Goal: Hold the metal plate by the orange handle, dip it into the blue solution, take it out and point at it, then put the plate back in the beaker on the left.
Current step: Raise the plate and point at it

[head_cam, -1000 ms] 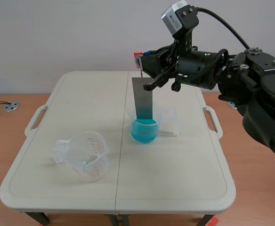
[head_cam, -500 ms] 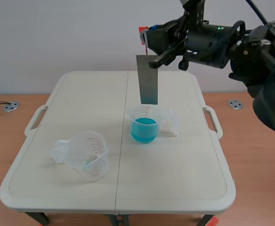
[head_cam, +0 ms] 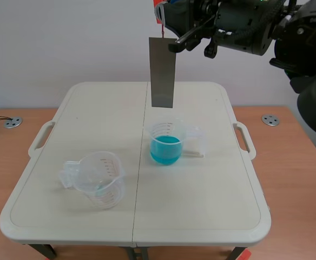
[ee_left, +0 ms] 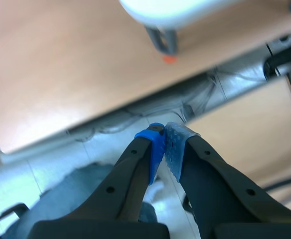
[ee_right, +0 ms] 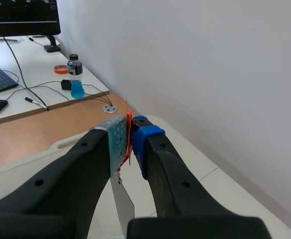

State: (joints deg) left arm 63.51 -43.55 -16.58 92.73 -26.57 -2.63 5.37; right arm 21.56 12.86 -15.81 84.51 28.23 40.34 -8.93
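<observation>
Gripping orange handle (ee_right: 128,118), right tool (ee_right: 130,142), one plate (head_cam: 162,73), one blue beaker (head_cam: 166,142), one clear beaker (head_cam: 99,180), left tool (ee_left: 164,144) closed.

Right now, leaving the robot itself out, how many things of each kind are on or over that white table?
Clear beakers: 2, the left beaker and the beaker with blue solution.
Plates: 1, the metal plate, held up by the right tool.
Total: 3.
</observation>
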